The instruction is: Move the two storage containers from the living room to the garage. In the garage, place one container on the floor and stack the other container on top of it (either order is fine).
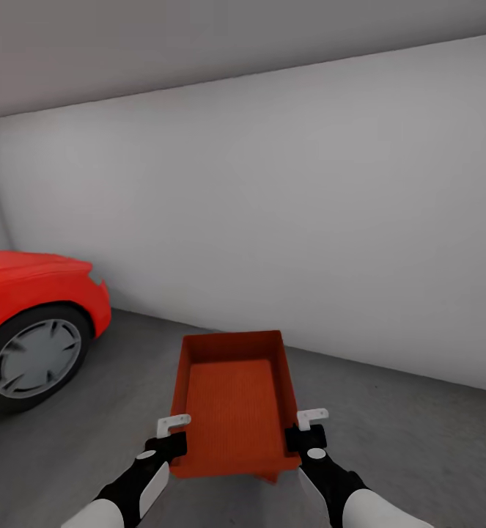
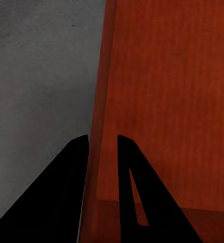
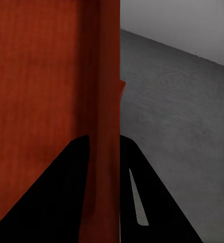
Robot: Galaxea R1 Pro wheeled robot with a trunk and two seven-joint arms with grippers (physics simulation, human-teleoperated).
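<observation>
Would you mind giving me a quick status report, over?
Left gripper and right gripper each shut on a side wall of the orange bin. Bin held above garage floor. Red car off left; wall across path ahead.

Both arms end in white shells at the forearm that give way to glossy black wrist housings, each with a small white rounded patch on top. The left gripper [image 1: 171, 434] and the right gripper [image 1: 306, 429] share one build: a black block at the base and a short white L-shaped bracket on top, each bracket marked with two small dark dots like screw heads. In the wrist views the fingers [image 2: 135, 192] are flat, matt black wedges tapering to blunt tips, and one finger [image 3: 142, 197] of each pair has a thin slot cut through its middle.
</observation>
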